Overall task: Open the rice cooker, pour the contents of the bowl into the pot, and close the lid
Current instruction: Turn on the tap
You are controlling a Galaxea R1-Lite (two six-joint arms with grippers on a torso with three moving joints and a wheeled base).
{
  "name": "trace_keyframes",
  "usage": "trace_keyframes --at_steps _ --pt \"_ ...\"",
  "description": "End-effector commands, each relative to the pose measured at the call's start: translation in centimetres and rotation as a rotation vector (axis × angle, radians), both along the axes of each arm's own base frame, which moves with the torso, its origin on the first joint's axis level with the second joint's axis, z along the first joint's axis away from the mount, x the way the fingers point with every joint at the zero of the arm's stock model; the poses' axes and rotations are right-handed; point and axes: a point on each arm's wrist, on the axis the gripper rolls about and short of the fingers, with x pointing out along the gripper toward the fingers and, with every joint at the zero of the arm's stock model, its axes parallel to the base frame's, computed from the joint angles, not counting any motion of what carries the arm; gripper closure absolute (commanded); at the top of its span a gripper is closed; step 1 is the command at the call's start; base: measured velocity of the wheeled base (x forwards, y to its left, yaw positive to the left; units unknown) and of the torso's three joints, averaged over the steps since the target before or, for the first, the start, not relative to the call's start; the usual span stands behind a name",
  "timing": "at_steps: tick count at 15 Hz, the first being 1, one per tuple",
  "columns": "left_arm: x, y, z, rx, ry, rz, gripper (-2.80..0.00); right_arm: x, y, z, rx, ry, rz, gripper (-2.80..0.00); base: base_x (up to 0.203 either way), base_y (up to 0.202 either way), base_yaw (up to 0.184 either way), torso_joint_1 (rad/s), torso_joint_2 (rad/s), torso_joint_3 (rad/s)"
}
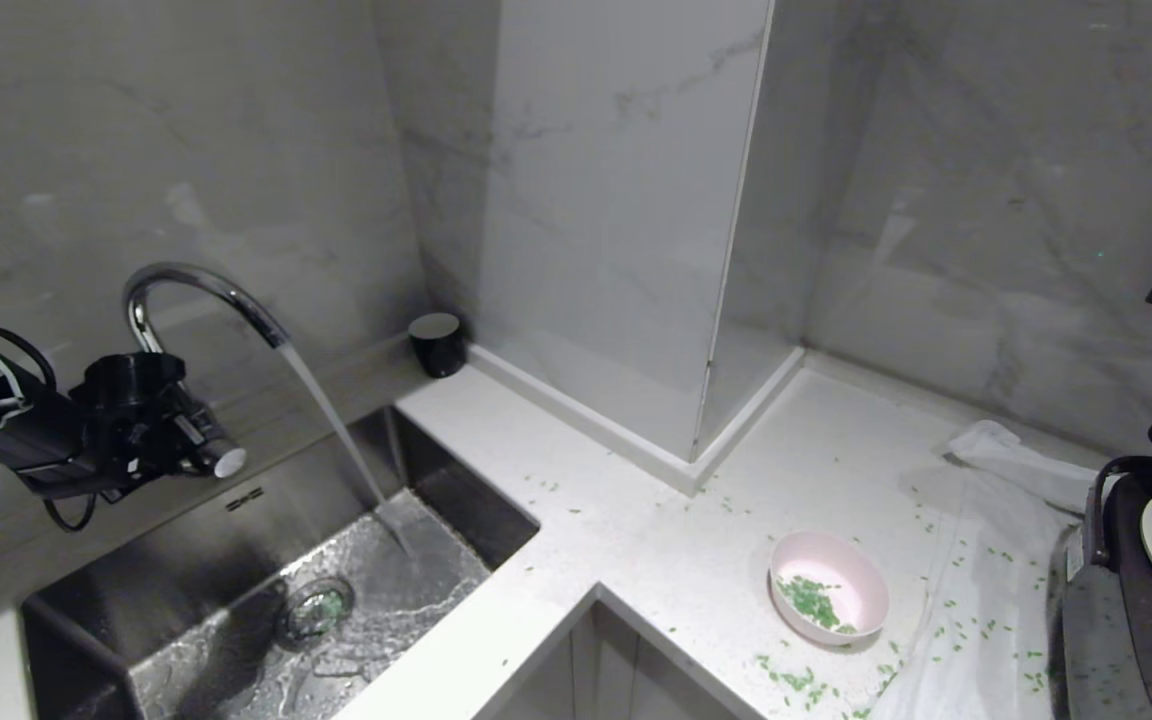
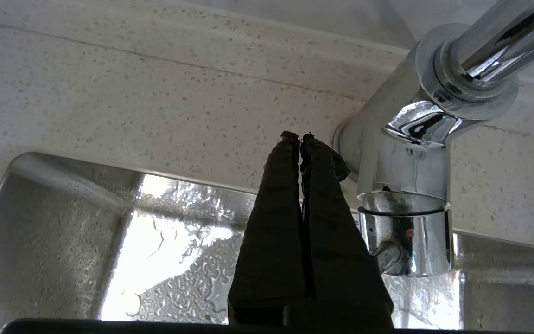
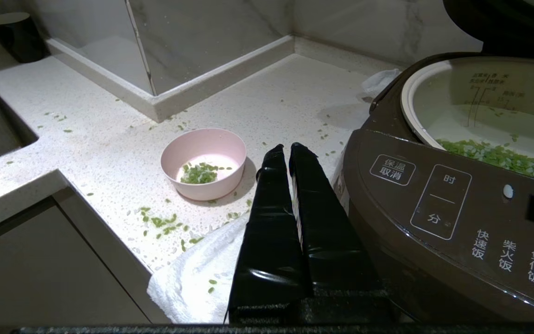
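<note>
The left hand (image 2: 300,137) is clenched on nothing, its dark taped fingers pressed together just beside the chrome faucet (image 2: 415,185); only the head view shows water streaming from the curved spout into the wet steel sink (image 1: 266,600). The right hand (image 3: 290,149) is likewise clenched empty, raised beside the rice cooker (image 3: 443,213), over a white towel (image 3: 193,273). Only the right wrist view shows the cooker's labelled button panel; the smooth pale pot (image 3: 434,93) holds green contents (image 3: 499,155), while the pink round bowl (image 3: 204,162) sits on the speckled tabletop (image 3: 109,139) amid scattered grains.
</note>
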Motion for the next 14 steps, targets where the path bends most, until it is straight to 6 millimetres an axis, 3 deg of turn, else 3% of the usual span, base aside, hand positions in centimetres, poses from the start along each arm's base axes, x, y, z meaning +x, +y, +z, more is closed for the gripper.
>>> trace_keyframes --at_steps 1,4,7,8,14 --pt "-0.5 -0.2 0.7 0.0 -0.007 0.002 0.0 0.0 0.0 0.0 0.0 -0.001 0.0 0.0 0.0 0.0 0.0 0.0 0.0 0.0" --pt "-2.6 -1.5 2.8 -0.019 -0.006 -0.013 0.0 0.0 0.0 0.0 0.0 -0.001 0.0 0.0 0.0 0.0 0.0 0.0 0.0 0.0" --pt "-3.7 -4.1 2.0 -0.09 0.0 -0.014 0.0 0.0 0.0 0.0 0.0 -0.001 0.0 0.0 0.0 0.0 0.0 0.0 0.0 0.0" --pt "-3.7 -4.2 1.8 -0.096 0.001 -0.007 -2.8 0.0 0.0 0.0 0.0 -0.001 0.0 0.0 0.0 0.0 0.0 0.0 0.0 0.0" --pt "-3.6 -4.5 1.3 -0.115 -0.019 0.015 -2.8 0.0 0.0 0.0 0.0 -0.001 0.0 0.0 0.0 0.0 0.0 0.0 0.0 0.0"
